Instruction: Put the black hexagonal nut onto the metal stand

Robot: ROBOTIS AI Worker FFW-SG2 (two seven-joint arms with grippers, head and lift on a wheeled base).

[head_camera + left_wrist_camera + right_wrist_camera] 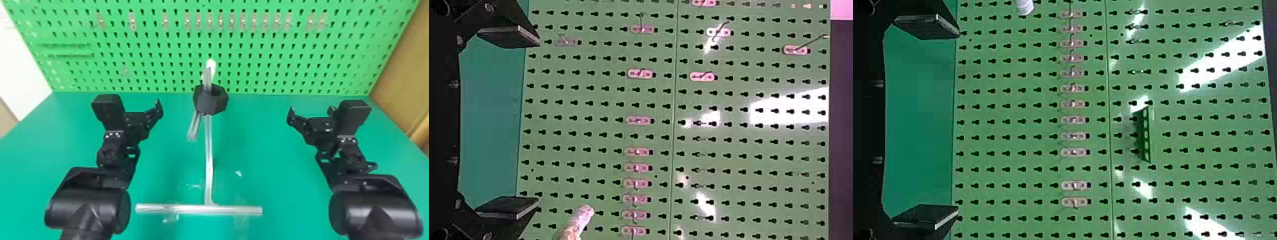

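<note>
On the metal stand (208,159), toward the far side of the table (274,153), we are seeing the black hexagonal nut (210,105) sitting around the post. Its flat faces are showing a dull, dark finish, and its round opening is facing upward, with the grey metal rising through it and a white tip (211,63) standing above. Below the nut, a short grooved bar (194,127) is slanting out to our left, while a long rail is running toward us and meeting a crosswise bar (198,209).

The table is spreading teal green beneath everything, and bits of clear tape (170,218) are catching light near the crosswise bar. Behind, a bright green pegboard (271,57) is standing upright, carrying a row of small hook plates (209,20). A tan panel (405,73) is bordering the right side.

We are noticing the table's back edge running along the pegboard's foot, with its side edges slanting outward toward us. Our left claw (137,118) and right claw (311,112) are hanging well apart, one on each side of the nut, touching neither it nor the stand. Both are holding their fingers apart, and table surface is stretching between each claw and the nut.
</note>
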